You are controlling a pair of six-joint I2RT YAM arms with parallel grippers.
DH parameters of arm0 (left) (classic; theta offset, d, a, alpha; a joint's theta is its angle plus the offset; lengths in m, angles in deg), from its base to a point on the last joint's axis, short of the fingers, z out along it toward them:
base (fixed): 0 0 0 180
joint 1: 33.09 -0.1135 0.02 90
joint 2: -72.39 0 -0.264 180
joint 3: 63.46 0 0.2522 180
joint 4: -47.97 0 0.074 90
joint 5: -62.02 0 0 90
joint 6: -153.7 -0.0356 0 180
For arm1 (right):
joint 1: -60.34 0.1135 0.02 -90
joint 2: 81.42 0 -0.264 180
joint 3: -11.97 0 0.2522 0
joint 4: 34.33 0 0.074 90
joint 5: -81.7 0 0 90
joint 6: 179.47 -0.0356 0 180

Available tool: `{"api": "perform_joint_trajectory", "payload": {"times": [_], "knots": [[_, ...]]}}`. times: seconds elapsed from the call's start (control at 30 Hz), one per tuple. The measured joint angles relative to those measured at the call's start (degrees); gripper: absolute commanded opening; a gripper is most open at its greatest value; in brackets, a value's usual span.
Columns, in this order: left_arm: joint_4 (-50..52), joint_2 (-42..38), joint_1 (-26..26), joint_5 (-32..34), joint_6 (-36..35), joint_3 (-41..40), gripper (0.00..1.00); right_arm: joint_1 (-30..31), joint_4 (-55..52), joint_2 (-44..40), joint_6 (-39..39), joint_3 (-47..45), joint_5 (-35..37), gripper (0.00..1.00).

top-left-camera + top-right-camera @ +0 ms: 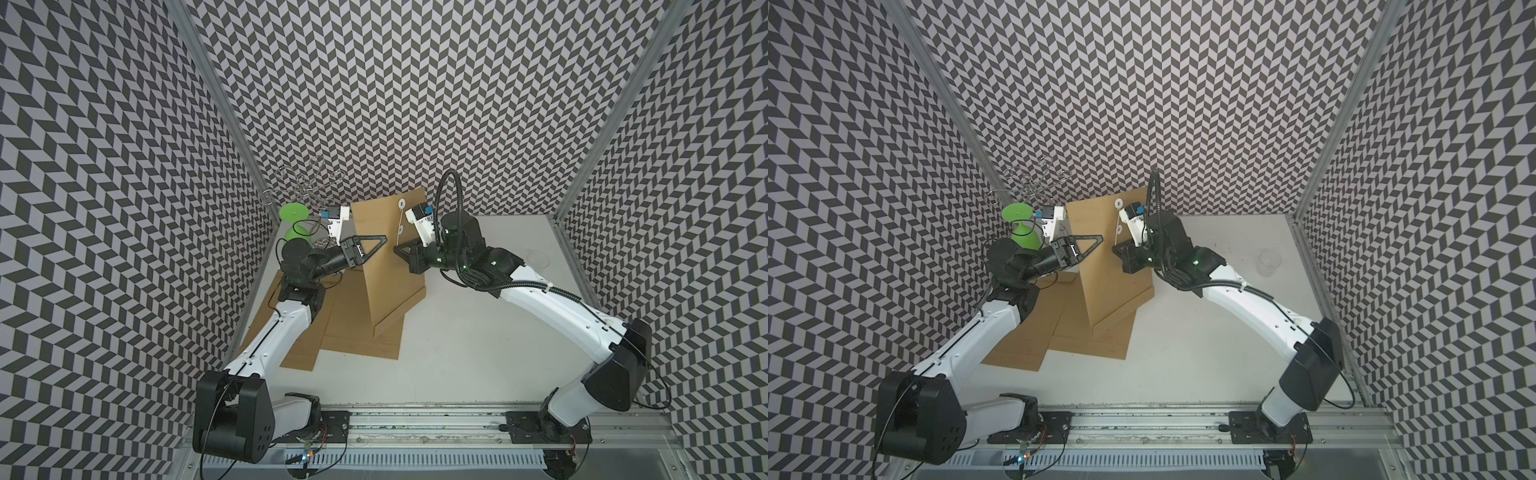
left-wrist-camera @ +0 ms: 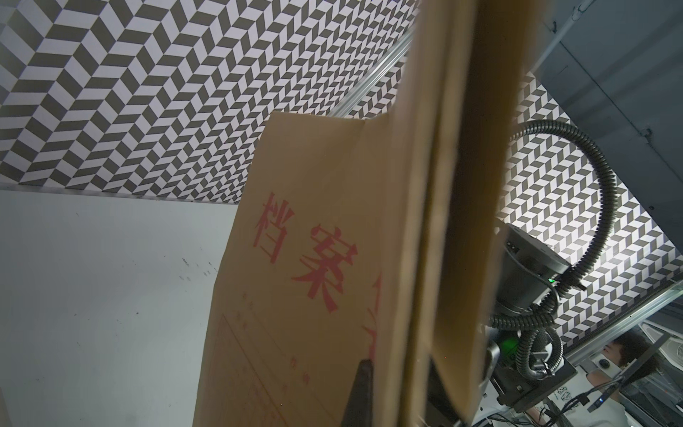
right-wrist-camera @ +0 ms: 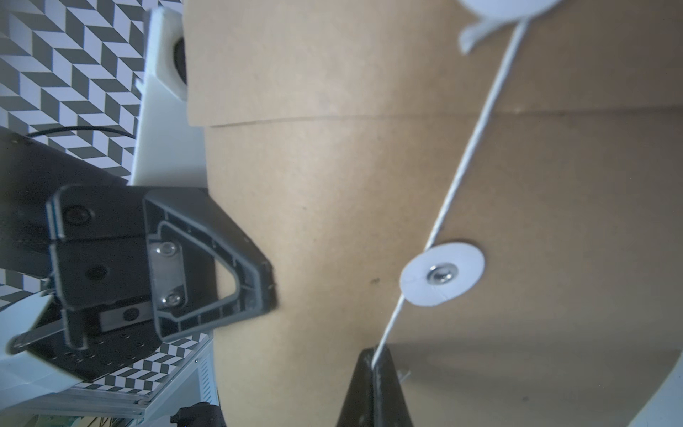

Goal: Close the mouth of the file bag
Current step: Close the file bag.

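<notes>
The white worktop [image 1: 478, 353] carries a loose stack of flat kraft envelopes [image 1: 357, 332] on its left half. Above them the file bag [image 1: 390, 266] stands nearly on edge, lifted at the back of the worktop between the two arms, its lower corner in the air above the stack. The wrist view on the left arm shows red printed characters on its far face.

The left fingers [image 1: 370, 238] are clamped narrow on the bag's near edge. The right fingers [image 3: 364, 388] are pinched tight on the white string [image 3: 462, 173], close against the bag's face.

The string runs taut from the upper paper disc [image 1: 402, 203] past the rim of the lower riveted disc [image 3: 441, 274] and into the right fingers just beneath.
</notes>
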Motion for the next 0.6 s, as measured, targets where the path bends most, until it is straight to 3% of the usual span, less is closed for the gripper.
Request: {"api": "perform_joint_trajectory", "payload": {"times": [0.27,0.6], "knots": [[1.2,-0.1,1.7,-3.6,-3.6,4.3,0.0,-1.9,-0.7,0.5,1.0,2.6,-0.7,0.0],[0.1,-0.1,0.6,-4.2,-3.2,4.5,0.0,-3.7,-1.6,-0.5,1.5,-1.4,1.4,0.45]]}}
